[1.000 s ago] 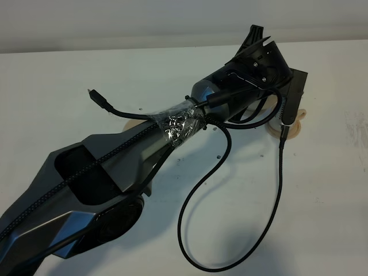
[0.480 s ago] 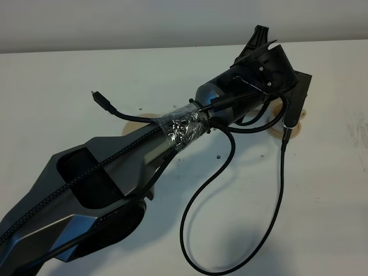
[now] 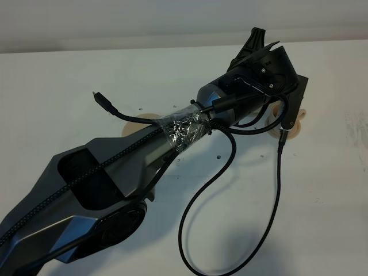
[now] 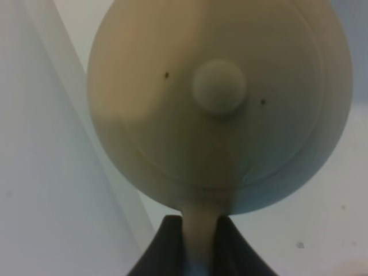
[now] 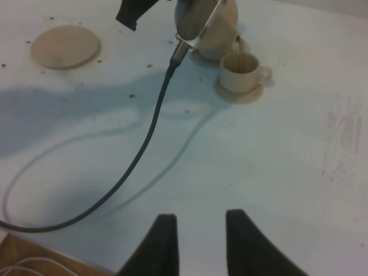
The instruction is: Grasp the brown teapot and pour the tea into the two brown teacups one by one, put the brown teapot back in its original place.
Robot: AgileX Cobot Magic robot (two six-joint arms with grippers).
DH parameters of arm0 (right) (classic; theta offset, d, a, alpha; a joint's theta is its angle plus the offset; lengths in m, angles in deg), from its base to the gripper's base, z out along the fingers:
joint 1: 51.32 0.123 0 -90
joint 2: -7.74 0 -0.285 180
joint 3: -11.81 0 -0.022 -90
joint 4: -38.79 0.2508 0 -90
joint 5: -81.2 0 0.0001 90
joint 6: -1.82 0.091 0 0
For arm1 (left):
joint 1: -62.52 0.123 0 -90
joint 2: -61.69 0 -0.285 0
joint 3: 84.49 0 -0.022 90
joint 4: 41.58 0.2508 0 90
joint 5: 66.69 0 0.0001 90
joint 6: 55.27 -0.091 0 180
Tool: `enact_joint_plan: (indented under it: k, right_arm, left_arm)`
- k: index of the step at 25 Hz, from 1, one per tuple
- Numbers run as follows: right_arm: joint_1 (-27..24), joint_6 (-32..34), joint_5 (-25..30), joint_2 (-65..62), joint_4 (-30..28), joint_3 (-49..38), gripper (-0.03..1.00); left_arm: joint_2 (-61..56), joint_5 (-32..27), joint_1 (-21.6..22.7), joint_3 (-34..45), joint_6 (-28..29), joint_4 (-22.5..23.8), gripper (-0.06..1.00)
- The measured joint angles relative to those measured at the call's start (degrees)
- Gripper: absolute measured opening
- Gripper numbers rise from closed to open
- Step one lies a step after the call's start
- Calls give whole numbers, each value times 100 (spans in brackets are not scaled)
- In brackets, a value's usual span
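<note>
The brown teapot (image 4: 218,109) fills the left wrist view from above, knobbed lid toward the camera. My left gripper (image 4: 198,224) is shut on its loop handle (image 4: 199,227). In the right wrist view the teapot (image 5: 221,29) hangs tilted over one teacup (image 5: 244,69) on its small saucer (image 5: 237,94), a thin brown streak running from spout to cup. A second small saucer rim (image 5: 198,57) shows under the teapot; what stands on it is hidden. The original place (image 5: 64,46), a wide flat saucer, lies bare. My right gripper (image 5: 201,217) hovers open over the table, holding nothing.
My left arm (image 3: 172,132) crosses the exterior high view diagonally and hides the teapot; only part of a teacup (image 3: 297,119) and the wide saucer's edge (image 3: 138,119) show. A black cable (image 3: 230,172) loops down over the white table (image 3: 322,201).
The left wrist has stayed nearly still above the cup. The right gripper has not moved.
</note>
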State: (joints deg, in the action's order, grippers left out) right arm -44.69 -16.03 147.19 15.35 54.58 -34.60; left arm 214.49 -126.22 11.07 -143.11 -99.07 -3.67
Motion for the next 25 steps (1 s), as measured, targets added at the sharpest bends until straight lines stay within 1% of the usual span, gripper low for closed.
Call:
enact_joint_plan:
  k: [25]
  right_arm:
    - [0, 0, 0, 0, 0, 0, 22]
  left_arm:
    - [0, 30, -85, 0, -5, 169, 8]
